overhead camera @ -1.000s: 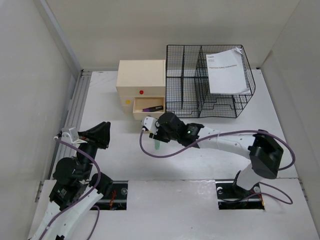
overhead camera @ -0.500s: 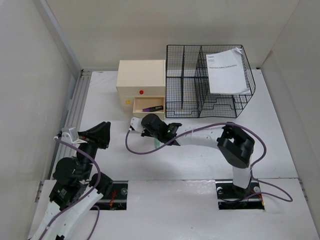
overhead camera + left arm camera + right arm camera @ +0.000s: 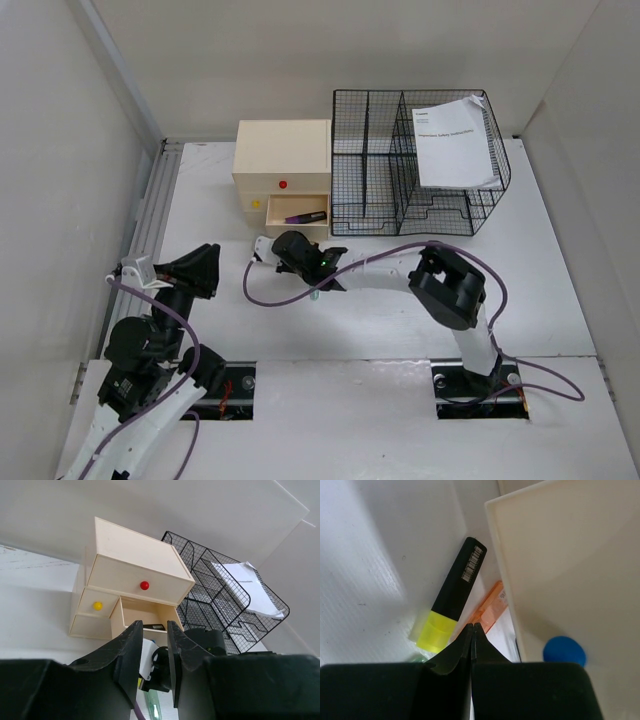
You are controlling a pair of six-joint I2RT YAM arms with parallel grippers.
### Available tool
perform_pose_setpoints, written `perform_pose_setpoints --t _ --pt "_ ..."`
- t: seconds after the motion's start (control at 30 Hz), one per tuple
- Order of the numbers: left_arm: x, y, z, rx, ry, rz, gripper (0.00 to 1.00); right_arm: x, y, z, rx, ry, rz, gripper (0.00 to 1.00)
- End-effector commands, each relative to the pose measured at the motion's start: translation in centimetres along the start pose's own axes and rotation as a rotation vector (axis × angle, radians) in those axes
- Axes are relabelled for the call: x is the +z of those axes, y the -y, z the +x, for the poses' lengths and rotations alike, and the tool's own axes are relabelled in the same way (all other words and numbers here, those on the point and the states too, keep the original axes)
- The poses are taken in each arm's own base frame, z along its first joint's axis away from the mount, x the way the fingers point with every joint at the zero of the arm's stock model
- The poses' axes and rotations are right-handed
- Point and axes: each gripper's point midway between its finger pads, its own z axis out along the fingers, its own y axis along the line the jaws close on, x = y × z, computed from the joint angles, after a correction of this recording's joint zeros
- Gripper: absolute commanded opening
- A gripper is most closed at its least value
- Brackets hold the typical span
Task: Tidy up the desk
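Observation:
The white desk holds a cream drawer box whose lower drawer stands open with a dark pen inside. My right gripper hangs low just in front of that drawer. In the right wrist view its jaws are shut with nothing between them. Just beyond the tips lie a yellow highlighter with a black body and an orange pen, beside the drawer front with its blue knob. A green pen lies on the desk under the right hand. My left gripper hovers at the left, a narrow gap between its jaws, empty.
A black wire rack stands at the back right with a printed sheet in its right bay. The box has a red knob and a yellow knob. A ribbed rail runs along the desk's left edge.
My right arm has swung left along the drawer front and its jaws have closed on nothing. The left arm has stayed put.

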Motion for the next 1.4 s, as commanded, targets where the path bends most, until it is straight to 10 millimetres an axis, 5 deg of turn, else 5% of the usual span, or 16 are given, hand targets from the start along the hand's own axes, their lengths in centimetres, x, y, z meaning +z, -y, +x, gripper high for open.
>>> perform_pose_setpoints --t 0.0,0.93,1.37 --pt "-0.2 0.5 -1.7 -0.011 0.058 0.021 0.23 0.0 1.0 -2.4 0.017 0.045 0.063 0.0" --pt "-0.5 0.6 -2.1 -0.018 0.073 0.028 0.23 3.2 -1.5 -0.2 -0.038 -0.065 0.032 0.0" --pt "-0.5 0.4 -2.1 -0.018 0.077 0.019 0.23 4.5 -1.8 -1.6 -0.041 -0.06 0.01 0.0"
